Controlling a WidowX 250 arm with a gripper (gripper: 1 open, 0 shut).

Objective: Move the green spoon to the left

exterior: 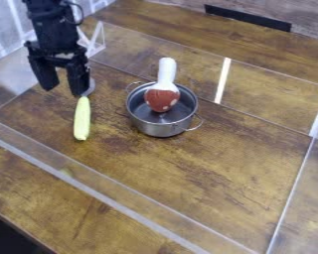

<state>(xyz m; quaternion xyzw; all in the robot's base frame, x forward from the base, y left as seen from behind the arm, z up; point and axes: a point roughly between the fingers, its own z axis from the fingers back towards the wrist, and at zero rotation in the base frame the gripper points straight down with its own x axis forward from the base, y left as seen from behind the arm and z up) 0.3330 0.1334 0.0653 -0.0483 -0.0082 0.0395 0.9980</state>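
Over at the far left of the wooden table [189, 198] we have the gripper [65, 81] hanging above the boards, pointing straight down, its two dark fingers spread wide with open air between them and nothing in their hold. Just below and a touch to the right of those fingertips lies the green spoon [80, 119], flat on the wood, clear of the jaws and not touching them. We read its long axis as running almost straight toward and away from the camera, thick yellow-green handle nearer us, small silver bowl at the far end, close under the gripper. So the spoon lies down-frame from the jaws, and its far end is the part nearest them. With only one arm here, there is no question of which is closer. Moving right, we come to the silver metal pot [162, 111], well apart from the spoon, with a red-headed, white-handled object [163, 84] resting in it and sticking out over the far rim. Further right stand the clear acrylic walls [223, 79] that fence the work area. Our judgement: the spoon already sits left of the pot, and with the jaws open and off it, the move is not done yet; any fresh grasp would mean coming down across that handle, fingers either side of its narrow width
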